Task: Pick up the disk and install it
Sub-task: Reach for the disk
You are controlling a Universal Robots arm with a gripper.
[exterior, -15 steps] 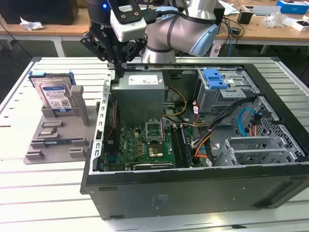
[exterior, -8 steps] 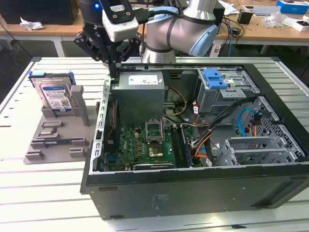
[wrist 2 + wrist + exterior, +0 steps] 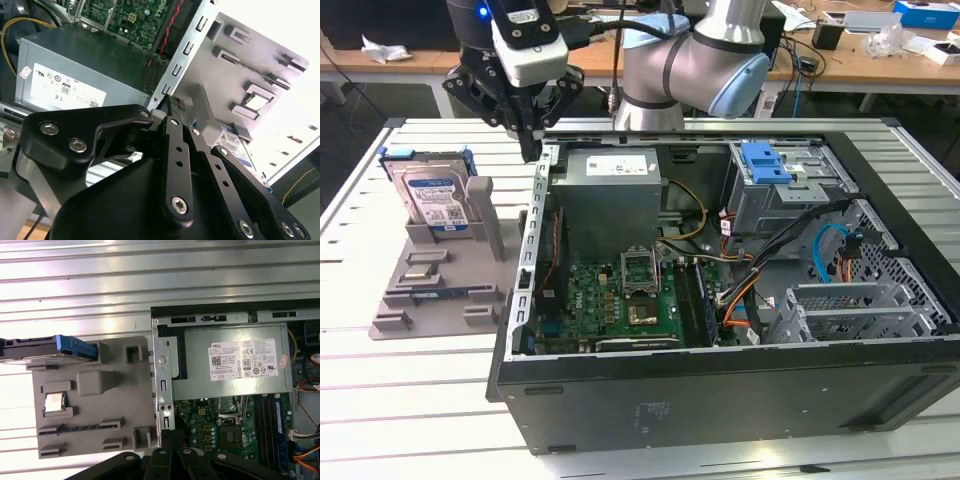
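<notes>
The disk (image 3: 434, 196), a silver drive with a white-and-blue label and blue rails, stands upright in a slot of the grey holder (image 3: 438, 292) at the exterior view's left. The first wrist view has it edge-on (image 3: 47, 350), and a strip of its label (image 3: 235, 146) peeks out past the fingers in the second wrist view. My gripper (image 3: 529, 150) hangs above the case's left wall, between the disk and the power supply, to the right of the disk and apart from it. Its black fingers (image 3: 173, 104) are pressed together with nothing between them, as the first wrist view also shows (image 3: 172, 436).
The open computer case (image 3: 720, 395) lies on the slatted table. Inside it are a grey power supply (image 3: 610, 200), a motherboard (image 3: 620, 300) and a metal drive bay with a blue bracket (image 3: 765, 162) at the back right. A small chip (image 3: 54, 401) rests in the grey holder.
</notes>
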